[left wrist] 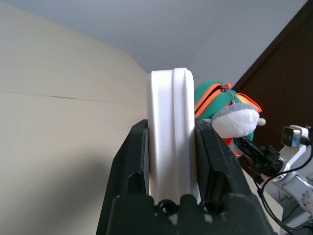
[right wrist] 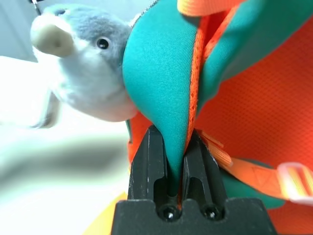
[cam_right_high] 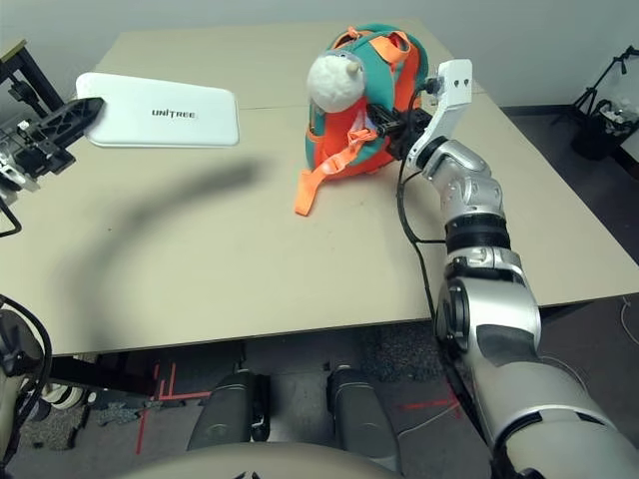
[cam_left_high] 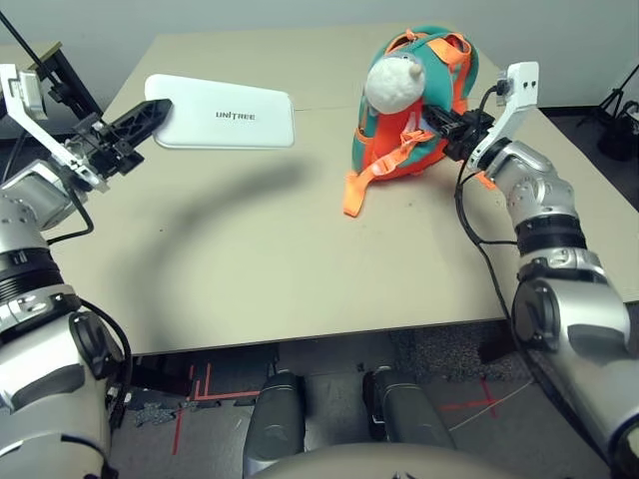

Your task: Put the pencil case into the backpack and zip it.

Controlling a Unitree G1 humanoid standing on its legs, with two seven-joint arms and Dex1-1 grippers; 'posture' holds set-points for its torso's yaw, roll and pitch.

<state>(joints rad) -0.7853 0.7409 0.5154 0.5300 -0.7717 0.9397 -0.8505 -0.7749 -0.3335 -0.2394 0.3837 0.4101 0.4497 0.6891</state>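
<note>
Starting nearest, left side of the head frame: left gripper [cam_left_high: 150,117] is clamped on one short end of the pencil case [cam_left_high: 228,125]. The wrist cam confirms it, both black fingers [left wrist: 129,161] squeezing the white case edge-on. Case sits upper left of frame, its lettering facing up, and its shadow falls on the table [cam_left_high: 250,259] below it, so it looks lifted.

Right side of frame: right gripper [cam_left_high: 449,128] is pinched shut on a teal fold of the backpack [cam_left_high: 414,105], fabric wedged between the fingers in the wrist cam, orange trim alongside.

Further back, upper centre-right: backpack stands on the table, orange strap [cam_left_high: 364,180] trailing toward the camera. Plush fish [cam_left_high: 395,80] hangs on the side of it facing the camera. Case and backpack are well apart.
</note>
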